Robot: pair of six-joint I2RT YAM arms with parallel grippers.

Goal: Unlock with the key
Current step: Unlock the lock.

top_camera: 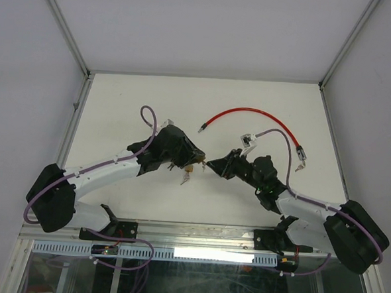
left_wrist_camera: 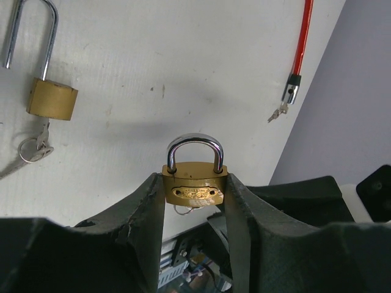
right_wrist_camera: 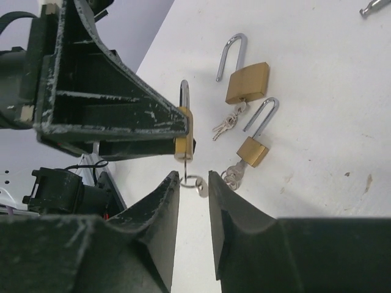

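Left jaws are clamped on the small brass padlock with chrome shackle [left_wrist_camera: 194, 190]. They pinch the body across its sides, and the closed shackle pokes out past the fingertips. Silver key on a wire ring [right_wrist_camera: 195, 182] hangs from the lock's underside, edge-on, with the ring sitting in the gap of the right jaws. Right jaws are parted slightly, one finger either side of the ring; can't tell if either touches it. Beyond the right jaws on the white tabletop [top_camera: 152, 97] lie a larger brass padlock [right_wrist_camera: 247, 82] and a smaller brass padlock [right_wrist_camera: 253, 150]. Both lie flat with shackles open and keys attached. Red cable with metal ends [left_wrist_camera: 301, 43] lies ahead-right of the left jaws, well apart.
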